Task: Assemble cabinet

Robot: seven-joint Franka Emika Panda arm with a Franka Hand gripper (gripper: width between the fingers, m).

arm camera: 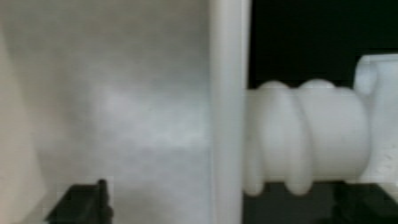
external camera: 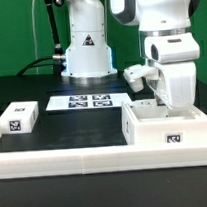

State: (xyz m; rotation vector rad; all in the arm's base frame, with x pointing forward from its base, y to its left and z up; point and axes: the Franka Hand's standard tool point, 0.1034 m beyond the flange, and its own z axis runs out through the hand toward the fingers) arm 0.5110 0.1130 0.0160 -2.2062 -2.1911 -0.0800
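In the exterior view you'll find the cabinet (external camera: 170, 130) on the dark table (external camera: 30, 89) at the exterior view's right, open top up, with a tag on its front face. The gripper (external camera: 178, 104) dips into that open top, and the box hides its fingertips. The small tagged block (external camera: 18, 118) lies well apart at the left. The marker board (external camera: 91, 99) sits farther back between them.

In the wrist view a white wall (arm camera: 228, 100) stands upright, with a ribbed white part (arm camera: 302, 135) just beside it. Two dark fingers show, blurred. The wall may sit between the fingers, and you can tell they are open.

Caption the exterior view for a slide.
Gripper poised at the cabinet on the exterior view's right; marker board and small tagged block lie apart.
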